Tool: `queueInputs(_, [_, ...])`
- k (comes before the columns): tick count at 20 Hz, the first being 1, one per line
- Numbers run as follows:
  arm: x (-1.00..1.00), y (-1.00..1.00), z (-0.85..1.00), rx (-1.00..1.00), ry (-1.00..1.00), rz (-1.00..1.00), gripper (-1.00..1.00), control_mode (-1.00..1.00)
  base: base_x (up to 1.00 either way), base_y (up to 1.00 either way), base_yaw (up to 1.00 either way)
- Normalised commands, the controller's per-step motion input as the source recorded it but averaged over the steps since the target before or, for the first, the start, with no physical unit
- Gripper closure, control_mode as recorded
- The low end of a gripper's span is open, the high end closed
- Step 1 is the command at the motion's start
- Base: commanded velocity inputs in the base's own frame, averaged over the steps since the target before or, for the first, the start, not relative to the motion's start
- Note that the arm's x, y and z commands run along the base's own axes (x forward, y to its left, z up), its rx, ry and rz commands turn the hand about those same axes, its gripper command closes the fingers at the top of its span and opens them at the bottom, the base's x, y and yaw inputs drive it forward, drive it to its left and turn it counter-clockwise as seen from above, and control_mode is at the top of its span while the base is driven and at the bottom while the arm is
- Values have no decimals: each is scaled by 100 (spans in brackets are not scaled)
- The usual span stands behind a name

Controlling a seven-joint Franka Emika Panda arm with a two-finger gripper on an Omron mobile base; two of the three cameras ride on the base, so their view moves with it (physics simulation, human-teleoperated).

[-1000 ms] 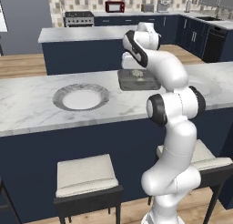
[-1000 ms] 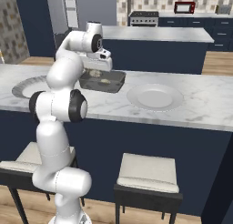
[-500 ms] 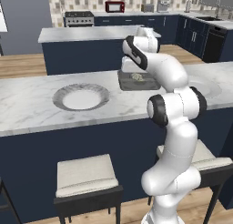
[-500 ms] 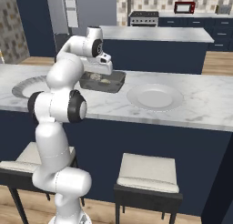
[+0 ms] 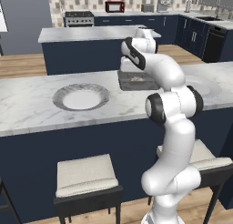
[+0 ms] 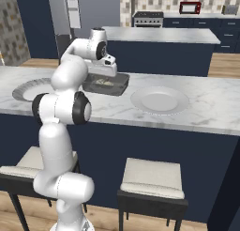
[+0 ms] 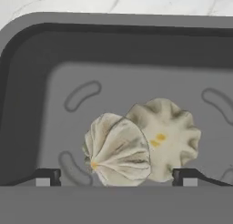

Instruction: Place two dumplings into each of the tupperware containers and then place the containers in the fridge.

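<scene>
A shallow grey tupperware container (image 7: 27, 82) sits on the marble island (image 5: 27, 109) and holds two pale, pleated dumplings (image 7: 119, 151) (image 7: 170, 136) that lie touching each other. My gripper (image 7: 116, 178) hangs just above them, open. Its fingertips (image 7: 45, 176) stand wide apart, with a gap on either side of the nearer dumpling. From the base, the same container (image 5: 136, 82) (image 6: 107, 84) lies under my hand (image 6: 107, 68), near the island's far edge. A tall grey front at the back left (image 6: 93, 9) may be the fridge.
A round grey plate (image 5: 81, 98) (image 6: 159, 100) lies beside the container, and another (image 5: 202, 87) (image 6: 26, 90) on its other side. Two stools (image 5: 86, 177) (image 6: 152, 178) stand in front of the island. A second counter (image 5: 82, 34) runs behind it.
The hand has stayed over the container and shifted only a little. One dumpling has come down into the container and now lies against the other.
</scene>
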Motion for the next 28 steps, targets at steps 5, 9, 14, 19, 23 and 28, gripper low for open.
queueInputs(5, [20,-25,6,0,-2,-6,-100,-100,0,0,0])
queueInputs(9, [-6,-80,11,2,0,-18,-100,-100,0,0,0])
queueInputs(14, [-5,-84,5,0,0,-12,-100,-100,0,0,0])
queueInputs(19, [-21,-52,0,0,0,-8,-100,-100,0,0,0])
queueInputs(23, [-9,-7,-10,0,0,-1,-100,-100,0,0,0])
queueInputs(28, [-5,-6,-39,0,0,0,-100,-100,0,0,0])
